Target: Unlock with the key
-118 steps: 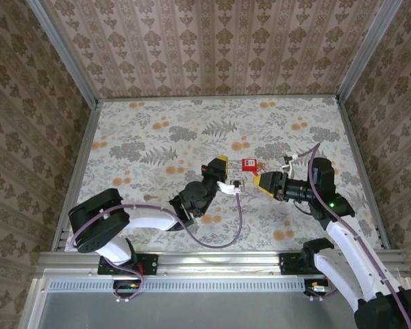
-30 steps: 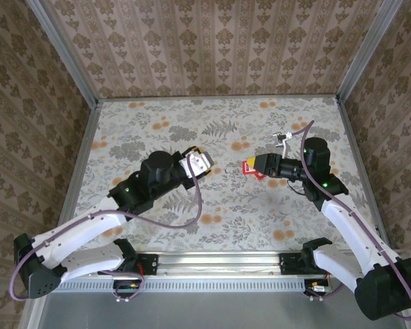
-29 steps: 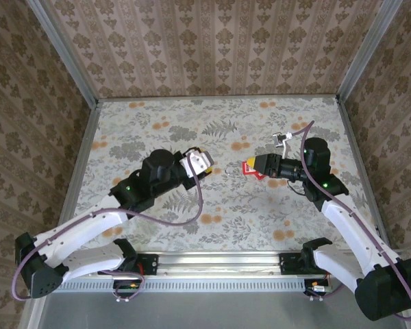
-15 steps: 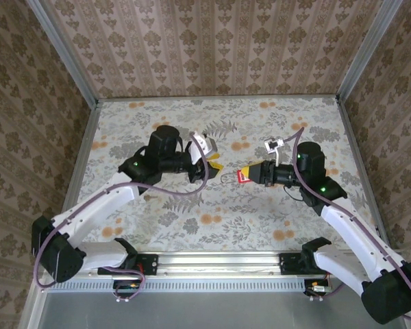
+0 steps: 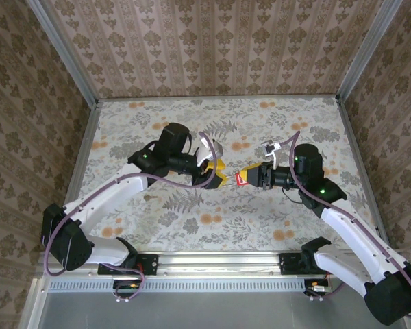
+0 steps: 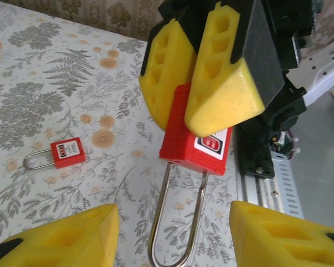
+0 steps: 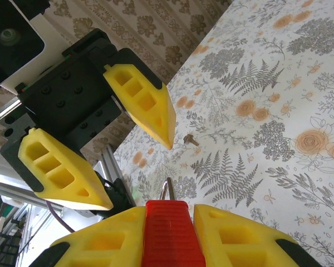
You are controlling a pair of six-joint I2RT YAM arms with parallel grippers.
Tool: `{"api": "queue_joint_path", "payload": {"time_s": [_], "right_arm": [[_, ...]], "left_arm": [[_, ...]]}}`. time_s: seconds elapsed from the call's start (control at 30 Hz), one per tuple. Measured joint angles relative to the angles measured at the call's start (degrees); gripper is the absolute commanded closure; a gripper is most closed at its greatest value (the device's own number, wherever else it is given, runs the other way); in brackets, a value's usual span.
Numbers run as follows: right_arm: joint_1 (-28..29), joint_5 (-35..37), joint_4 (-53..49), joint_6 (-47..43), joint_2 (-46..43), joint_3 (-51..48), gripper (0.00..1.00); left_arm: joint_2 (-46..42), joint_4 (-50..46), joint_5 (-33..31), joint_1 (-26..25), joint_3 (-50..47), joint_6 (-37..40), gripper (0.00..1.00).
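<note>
My right gripper is shut on the body of a red padlock, held above the table with its steel shackle pointing at the left arm. My left gripper is open, one yellow finger on each side of the shackle and neither touching it. From above, the left gripper and the right gripper meet nose to nose at the table's middle, the padlock between them. A small brownish piece that looks like the key lies on the cloth.
A second red padlock lies flat on the flowered cloth, apart from both grippers. The metal rail with the arm bases runs along the near edge. Patterned walls close in the back and sides.
The left arm has turned its gripper nearly in place, and its jaws have opened wider around the shackle. The right gripper has carried the padlock left toward the middle.
</note>
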Motion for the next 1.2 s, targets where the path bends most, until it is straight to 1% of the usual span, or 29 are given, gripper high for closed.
{"api": "queue_joint_path", "payload": {"time_s": [0.3,0.37,0.47,0.6,0.77,0.8,0.97,1.03,1.07,1.1,1.17,1.2], "right_arm": [[0.8,0.1,0.5,0.0,-0.8,0.0,0.87],[0.8,0.1,0.9,0.0,-0.9,0.0,0.87],[0.8,0.1,1.2,0.0,-0.9,0.0,0.87],[1.0,0.1,1.9,0.1,-0.9,0.0,0.87],[1.2,0.1,2.3,0.1,-0.9,0.0,0.87],[1.2,0.1,2.3,0.1,-0.9,0.0,0.87],[1.2,0.1,2.2,0.1,-0.9,0.0,0.85],[1.2,0.1,2.2,0.1,-0.9,0.0,0.81],[1.2,0.1,2.3,0.1,-0.9,0.0,0.75],[1.2,0.1,2.4,0.1,-0.9,0.0,0.66],[1.4,1.2,2.5,0.3,-0.9,0.0,0.56],[1.4,1.9,2.4,0.3,-0.9,0.0,0.48]], "left_arm": [[2.5,1.7,4.0,0.0,-1.2,-2.5,0.47],[3.1,1.7,4.3,0.0,-1.4,-2.9,0.5],[3.7,1.8,5.0,0.0,-1.5,-3.4,0.57],[3.9,2.6,5.9,0.0,-1.6,-3.7,0.76],[3.9,3.2,6.6,0.0,-1.8,-3.6,0.97],[3.8,3.4,7.2,0.1,-2.0,-3.1,1.0],[3.6,3.8,7.8,0.1,-2.3,-2.8,1.0],[3.2,3.9,7.6,0.1,-2.6,-2.8,1.0],[2.9,3.9,7.3,0.1,-2.7,-2.6,1.0],[2.4,4.0,6.6,0.1,-2.8,-2.5,1.0],[1.2,4.0,5.0,-0.1,-3.2,-2.4,1.0],[0.2,3.9,3.3,-0.2,-3.5,-2.2,1.0]]}}
